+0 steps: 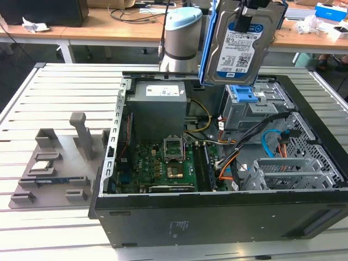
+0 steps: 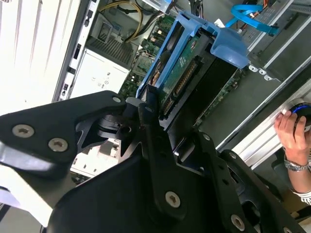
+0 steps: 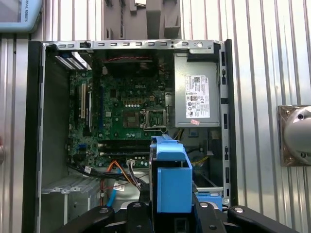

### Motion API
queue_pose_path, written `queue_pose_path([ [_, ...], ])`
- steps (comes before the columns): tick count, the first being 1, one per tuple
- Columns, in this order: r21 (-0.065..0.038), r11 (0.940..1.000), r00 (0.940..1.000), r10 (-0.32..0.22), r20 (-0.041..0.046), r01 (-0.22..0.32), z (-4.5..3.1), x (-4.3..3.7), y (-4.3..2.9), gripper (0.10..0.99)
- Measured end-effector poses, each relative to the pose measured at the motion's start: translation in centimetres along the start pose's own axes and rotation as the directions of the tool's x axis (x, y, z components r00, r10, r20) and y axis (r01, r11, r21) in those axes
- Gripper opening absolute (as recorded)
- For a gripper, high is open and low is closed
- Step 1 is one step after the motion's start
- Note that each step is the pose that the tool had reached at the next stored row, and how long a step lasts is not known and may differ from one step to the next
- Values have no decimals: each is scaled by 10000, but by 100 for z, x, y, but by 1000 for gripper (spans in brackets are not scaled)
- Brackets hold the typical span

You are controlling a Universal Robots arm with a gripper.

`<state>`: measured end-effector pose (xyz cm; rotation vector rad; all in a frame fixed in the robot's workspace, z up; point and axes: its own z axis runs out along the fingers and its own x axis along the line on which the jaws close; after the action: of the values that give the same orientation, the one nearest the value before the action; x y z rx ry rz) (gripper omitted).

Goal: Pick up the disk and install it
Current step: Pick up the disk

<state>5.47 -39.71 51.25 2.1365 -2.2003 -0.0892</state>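
Slatted metal benchtop (image 1: 54,87) carries the computer case (image 1: 217,217), where we find the gripper (image 1: 247,19) holding the hard disk drive (image 1: 242,49), aloft at the exterior view's upper right above the drive bay (image 1: 255,106); misalignment, we judge, could snag it on loose cables (image 1: 263,142).

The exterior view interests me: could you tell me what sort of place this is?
Probably a robotics lab or workshop: an open black desktop computer case lies on a slatted grey metal table, cluttered wooden desks stand behind, and the gripper holds the silver, blue-railed disk above the case.
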Motion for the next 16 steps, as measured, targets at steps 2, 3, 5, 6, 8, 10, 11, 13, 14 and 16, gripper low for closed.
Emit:
queue_pose_path([
  [2, 0, 10000, 10000, 0, 0, 0, 1, 23, -1, 361],
  [3, 0, 10000, 10000, -1, 0, 1, 2, 39, -1, 361],
  [5, 0, 10000, 10000, 0, -1, 0, 3, 75, -2, 361],
  [6, 0, 10000, 10000, -1, 0, 1, 6, 108, -4, 361],
  [8, 0, 10000, 10000, 0, 0, 0, 9, 175, -6, 361],
  [10, 0, 10000, 10000, 0, 0, 0, 14, 255, -9, 361],
  [11, 0, 10000, 10000, 0, 0, 0, 15, 279, -10, 361],
  [13, 0, 10000, 10000, 0, 0, 0, 18, 327, -11, 361],
  [14, 0, 10000, 10000, 0, -1, 0, 19, 341, -12, 361],
  [16, 0, 10000, 10000, 0, 0, 0, 21, 372, -13, 361],
])
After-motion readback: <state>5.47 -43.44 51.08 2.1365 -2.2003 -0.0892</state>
